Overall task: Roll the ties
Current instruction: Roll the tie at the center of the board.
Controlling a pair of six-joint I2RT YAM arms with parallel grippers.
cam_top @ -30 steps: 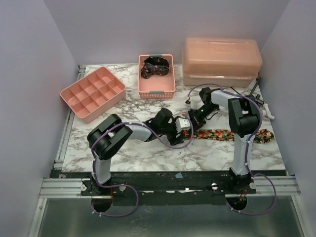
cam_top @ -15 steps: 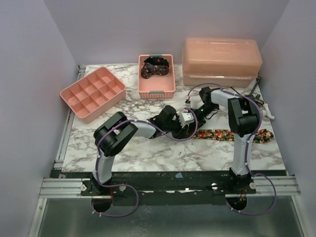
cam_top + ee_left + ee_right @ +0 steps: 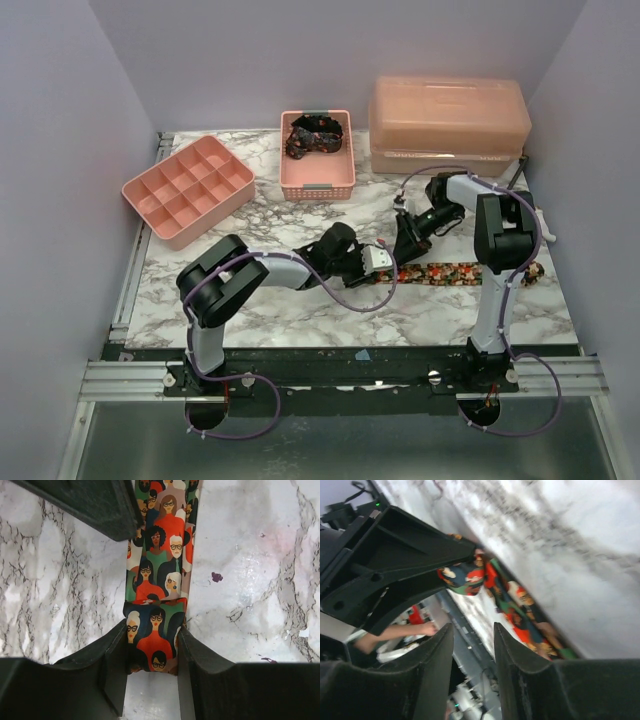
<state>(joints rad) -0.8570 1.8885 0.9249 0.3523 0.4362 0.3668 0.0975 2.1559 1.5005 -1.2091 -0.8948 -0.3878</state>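
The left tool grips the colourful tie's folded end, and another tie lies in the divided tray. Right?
No: the top view shows the other tie in the pink basket, not the divided tray. The left tool does grip the colourful tie.

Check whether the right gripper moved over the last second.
Yes. The right gripper pulled back rightward along the tie, ending farther from the pink basket.

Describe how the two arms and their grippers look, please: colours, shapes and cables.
The left arm and the right arm have pale grey links between bulky black joints. Thin purple cables loop along both. The left gripper and the right gripper each have two broad matt black fingers.
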